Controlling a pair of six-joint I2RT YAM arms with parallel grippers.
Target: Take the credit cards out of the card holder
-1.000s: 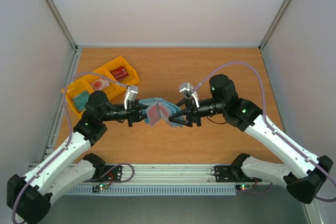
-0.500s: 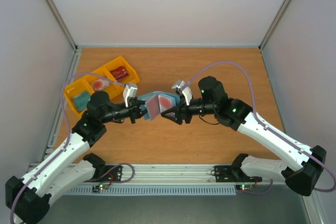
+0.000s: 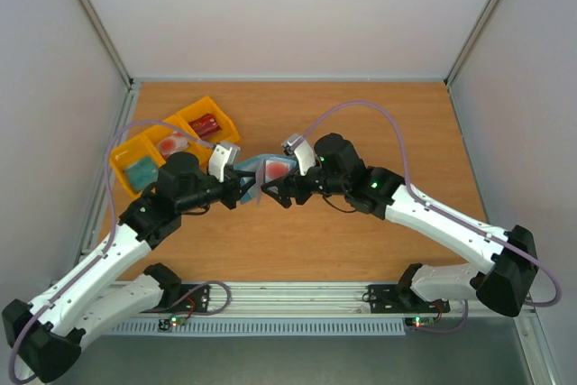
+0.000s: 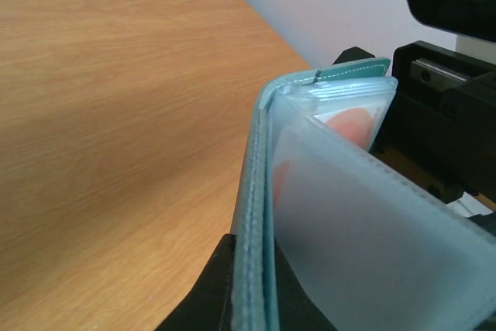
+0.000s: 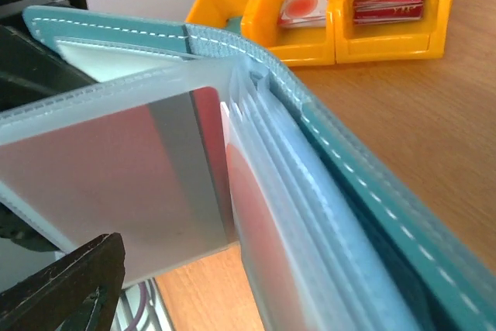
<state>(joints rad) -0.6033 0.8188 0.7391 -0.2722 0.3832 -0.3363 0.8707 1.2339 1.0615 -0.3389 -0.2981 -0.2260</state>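
The slate-blue card holder is held up off the table between my two grippers. My left gripper is shut on the edge of its cover. A pinkish-red card shows through the frosted sleeves, also in the left wrist view and the right wrist view. My right gripper is close against the holder's inner sleeves. One of its fingers stands apart to the left of the sleeves; the other is hidden behind the holder. The jaws look open.
A yellow three-compartment tray stands at the back left, also in the right wrist view. It holds red cards, a pinkish card and a teal card. White walls close in the table.
My right gripper has moved left, up close to the left gripper. The card holder has shifted left and folded closer together between them. My left gripper still holds its cover.
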